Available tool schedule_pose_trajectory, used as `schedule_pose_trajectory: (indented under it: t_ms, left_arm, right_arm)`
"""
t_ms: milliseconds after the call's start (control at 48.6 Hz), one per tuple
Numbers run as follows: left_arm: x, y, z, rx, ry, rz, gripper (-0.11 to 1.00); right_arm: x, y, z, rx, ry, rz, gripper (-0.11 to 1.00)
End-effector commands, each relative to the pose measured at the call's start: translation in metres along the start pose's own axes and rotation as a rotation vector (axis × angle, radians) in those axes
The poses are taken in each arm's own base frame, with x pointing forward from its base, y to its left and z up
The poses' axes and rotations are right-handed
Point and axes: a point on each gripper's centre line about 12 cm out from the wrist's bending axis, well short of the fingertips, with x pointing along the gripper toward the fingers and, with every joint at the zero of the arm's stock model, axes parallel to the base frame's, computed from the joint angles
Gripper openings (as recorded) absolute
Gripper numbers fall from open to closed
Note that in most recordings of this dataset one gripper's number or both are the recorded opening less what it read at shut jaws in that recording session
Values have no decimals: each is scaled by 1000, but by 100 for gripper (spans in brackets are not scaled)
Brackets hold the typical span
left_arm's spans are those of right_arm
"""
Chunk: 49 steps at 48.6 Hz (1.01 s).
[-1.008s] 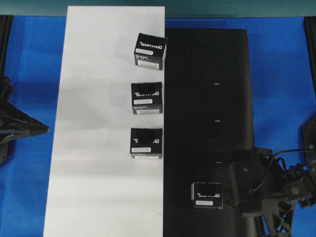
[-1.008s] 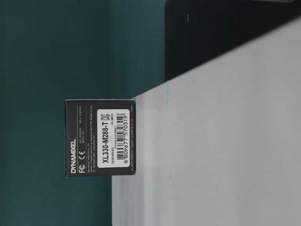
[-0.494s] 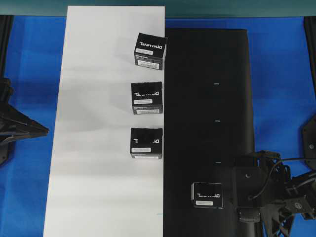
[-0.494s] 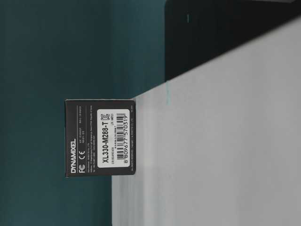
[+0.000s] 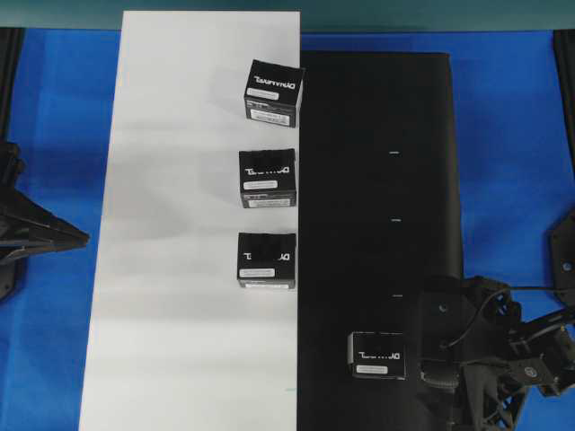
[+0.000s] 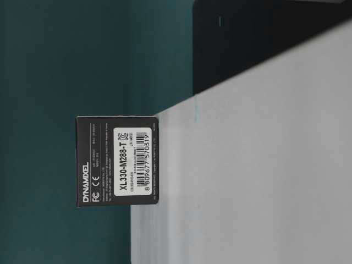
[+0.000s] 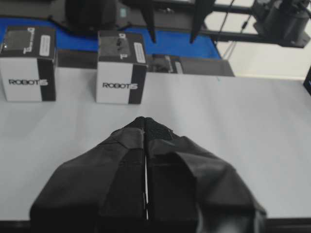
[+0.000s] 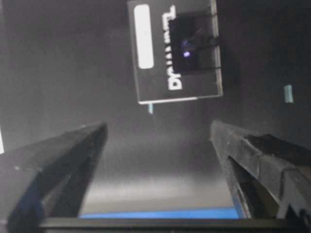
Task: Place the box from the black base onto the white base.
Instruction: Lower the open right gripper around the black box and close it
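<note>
One black box [image 5: 377, 354] with white lettering sits near the front of the black base [image 5: 377, 180]; in the right wrist view the box [image 8: 175, 53] lies ahead of my fingers. My right gripper [image 5: 422, 356] [image 8: 158, 131] is open just right of it, apart from it, with nothing between its jaws. Three like boxes [image 5: 273, 90] [image 5: 268, 178] [image 5: 266, 259] stand along the right edge of the white base [image 5: 180, 224]. My left gripper [image 7: 146, 121] is shut and empty over the blue table, just left of the white base [image 7: 218, 126].
Blue table [image 5: 512, 135] surrounds both sheets. Black frame rails [image 5: 566, 90] run along the table's sides. The table-level view shows one box [image 6: 116, 160] on the white base [image 6: 247, 176] close up. Two boxes [image 7: 28, 63] [image 7: 120, 67] stand ahead of the left wrist camera.
My right gripper has gone from shut to wide open and its arm has shifted slightly toward the front edge. The boxes and left arm have not moved.
</note>
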Motion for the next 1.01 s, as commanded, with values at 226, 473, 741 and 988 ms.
schedule_pose_trajectory:
  t_ms: [226,473,741,988]
  left_arm:
    - [0,-2,11,0,-26,-5,-5]
    - [0,-2,11,-3,-26,-5,-5]
    - [0,-2,11,-6,-26,-5,-5]
    - [0,-2,11,-3,-24,-4,-5]
  right_arm:
    - [16,-12,-10,19,17,-36,100]
    - [28,-16,-4,17,-14,-27,100]
    - [45,-18,-3,17,-8,-30,100]
    - [54,-24,10,-10,-43,-49,100]
